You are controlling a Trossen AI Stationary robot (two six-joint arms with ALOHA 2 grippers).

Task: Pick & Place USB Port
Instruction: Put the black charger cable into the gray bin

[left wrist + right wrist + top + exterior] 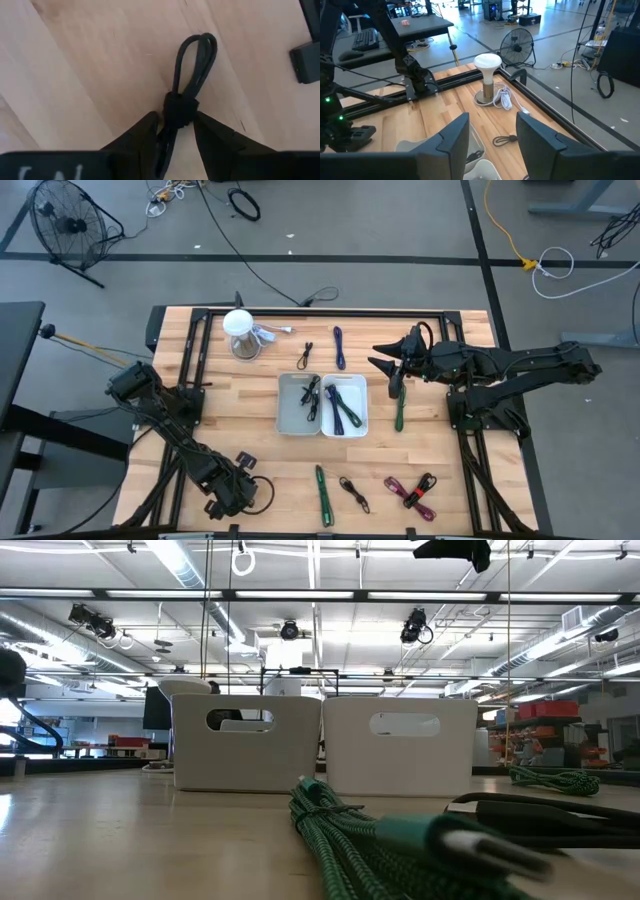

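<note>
Left gripper (176, 142) sits low over the near-left part of the wooden table (250, 440), its two dark fingers (142, 137) on either side of a bundled black USB cable (187, 85) at its knotted wrap; from my remote station I cannot tell whether the pads are pinching it or only bracketing it. Right gripper (383, 355) hangs spread and empty above the table's right side, over a green cable (399, 408) lying beside the bins. Two white bins (322, 405) stand together at the table's centre: the left one holds black cables, the right one blue and green. More bundled cables, green (322, 493), black (353, 492) and purple (400, 487), lie along the near edge. A white lamp (240, 332) stands toward the far-left.
</note>
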